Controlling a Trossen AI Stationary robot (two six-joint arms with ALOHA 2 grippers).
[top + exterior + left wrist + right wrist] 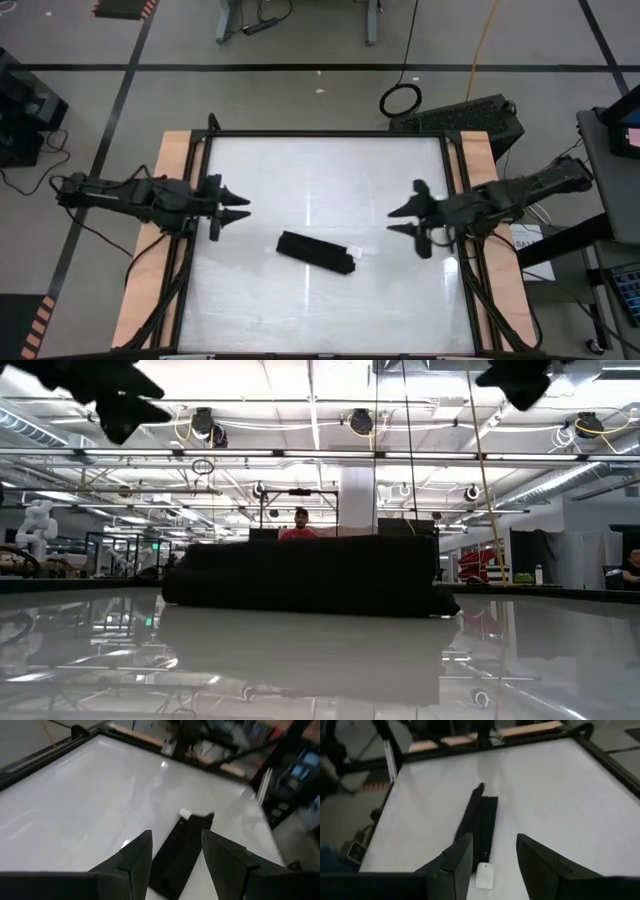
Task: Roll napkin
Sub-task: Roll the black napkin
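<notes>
Napkin (pixel 316 252): found rolled into a compact black bundle and laid flat on the glossy white tabletop (pixel 330 180), slightly toward the near edge from the middle. The roll is set at a slant, its left end farther from the near edge than its right end. A small white tag (pixel 357 252) is seen projecting from the right end of the roll, resting on the tabletop. In the low view the roll is shown as a long dark mass lying across the surface, with its reflection beneath it.

Left pincer (pixel 232 207): held above the tabletop at the left side, well apart from the roll, fingers spread and nothing gripped. In the left wrist view the roll is framed between the two parted fingers (pixel 131 862).

Right pincer (pixel 404 220): held above the tabletop at the right side, likewise well apart from the roll, fingers spread and nothing gripped. In the right wrist view the roll and tag are framed between its fingers (pixel 457 857).

Beyond the tabletop, a person (pixel 300 528) in red is partly seen behind the roll.
</notes>
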